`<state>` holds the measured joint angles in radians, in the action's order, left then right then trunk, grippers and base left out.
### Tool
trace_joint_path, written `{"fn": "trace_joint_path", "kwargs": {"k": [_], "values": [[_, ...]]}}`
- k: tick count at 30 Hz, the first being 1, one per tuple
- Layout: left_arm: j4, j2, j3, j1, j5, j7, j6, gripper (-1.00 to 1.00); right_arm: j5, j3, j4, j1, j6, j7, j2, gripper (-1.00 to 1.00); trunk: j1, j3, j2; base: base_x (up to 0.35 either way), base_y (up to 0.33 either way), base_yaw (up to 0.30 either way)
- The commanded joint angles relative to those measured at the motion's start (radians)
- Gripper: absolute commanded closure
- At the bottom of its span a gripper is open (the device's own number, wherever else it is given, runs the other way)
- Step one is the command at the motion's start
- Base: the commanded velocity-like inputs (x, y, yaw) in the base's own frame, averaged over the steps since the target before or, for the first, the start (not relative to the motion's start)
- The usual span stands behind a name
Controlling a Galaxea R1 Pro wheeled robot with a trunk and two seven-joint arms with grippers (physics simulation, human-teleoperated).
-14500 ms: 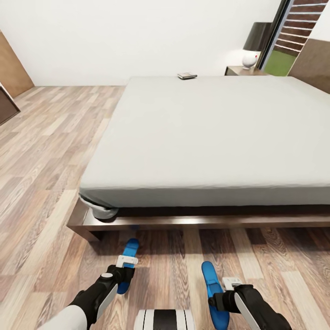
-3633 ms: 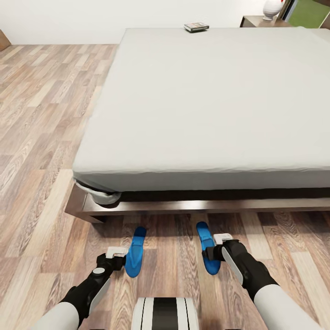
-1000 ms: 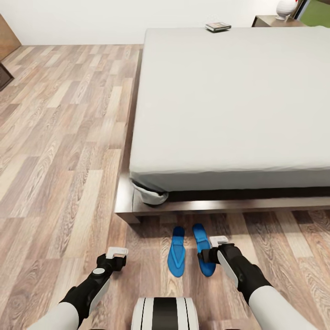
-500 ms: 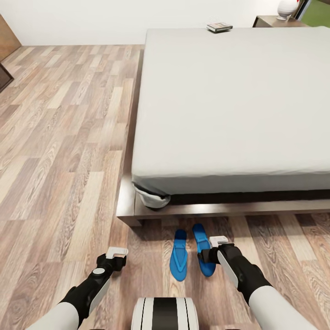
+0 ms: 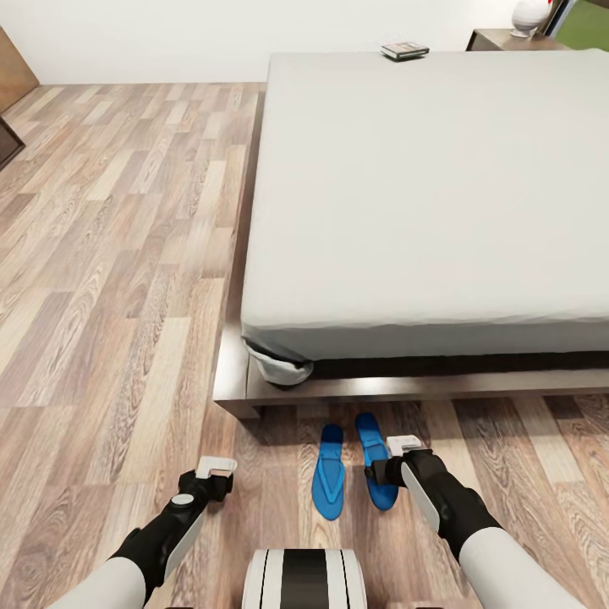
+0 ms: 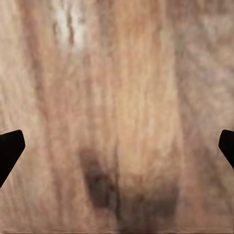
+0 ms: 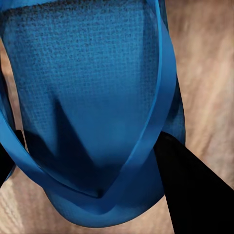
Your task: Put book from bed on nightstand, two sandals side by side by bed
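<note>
Two blue sandals lie side by side on the floor beside the bed. My right gripper is shut on the right sandal; in the right wrist view its black fingers flank the blue sole. The left sandal lies free. My left gripper hovers low over bare floor, left of the sandals, and it is open and empty. The book rests at the bed's far edge. The nightstand stands beyond the far right corner.
Wood-plank floor stretches wide to the left of the bed. The bed's dark frame corner juts out just ahead of the sandals. A white lamp base sits on the nightstand. Dark furniture edges show at far left.
Since the older frames the two sandals have come close together and my left gripper has let go of its sandal. The view shifted left. Over the last second nothing visibly moves.
</note>
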<state>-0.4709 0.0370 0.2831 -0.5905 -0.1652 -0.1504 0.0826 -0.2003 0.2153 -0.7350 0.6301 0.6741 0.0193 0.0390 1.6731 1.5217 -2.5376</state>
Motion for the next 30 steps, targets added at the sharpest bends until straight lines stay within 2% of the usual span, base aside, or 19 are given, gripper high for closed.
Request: {"fn": "trace_joint_path", "kwargs": {"k": [1, 8, 11, 17, 30], "values": [[-0.004, 0.001, 0.008, 0.000, -0.011, -0.008, 0.014, -1.00, -0.007, 0.004, -0.001, 0.000, 0.005, 0.004, 0.001, 1.00, 0.000, 0.001, 0.000, 0.000, 0.000, 0.000], [-0.016, 0.001, 0.008, 0.000, -0.012, -0.008, 0.070, -1.00, -0.007, 0.004, -0.001, 0.000, 0.004, 0.004, 0.002, 1.00, 0.000, 0.001, 0.000, 0.000, 0.000, 0.000], [-0.025, 0.001, 0.008, 0.000, -0.013, -0.008, 0.116, -1.00, -0.007, 0.004, -0.001, 0.000, 0.004, 0.004, 0.002, 1.00, 0.000, 0.001, 0.000, 0.000, 0.000, 0.000], [-0.052, 0.001, 0.008, 0.000, -0.011, -0.009, 0.155, -1.00, -0.007, 0.004, 0.000, 0.000, 0.004, 0.004, 0.002, 1.00, 0.000, 0.001, 0.000, 0.000, 0.000, 0.000], [-0.063, 0.005, 0.006, 0.000, -0.010, -0.016, 0.187, -1.00, -0.007, 0.004, 0.002, 0.000, 0.004, 0.004, 0.003, 1.00, 0.000, 0.001, 0.000, 0.000, 0.000, 0.000]]}}
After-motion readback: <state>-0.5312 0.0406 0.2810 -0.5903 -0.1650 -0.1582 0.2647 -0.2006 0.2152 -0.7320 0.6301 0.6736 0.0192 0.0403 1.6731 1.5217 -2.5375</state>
